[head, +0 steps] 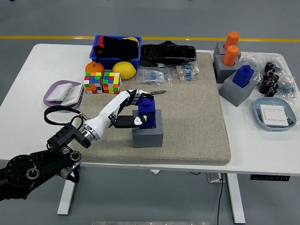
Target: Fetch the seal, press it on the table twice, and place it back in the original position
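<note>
The left hand (132, 108) is closed around the blue seal (146, 113), which is held upright, long axis vertical, seated in its grey holder (147, 132) toward the tabletop's (28, 79) near edge.

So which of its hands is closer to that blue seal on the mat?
The left. The left hand is wrapped around the blue seal as it sits in the grey holder. The right hand is out of view.
</note>
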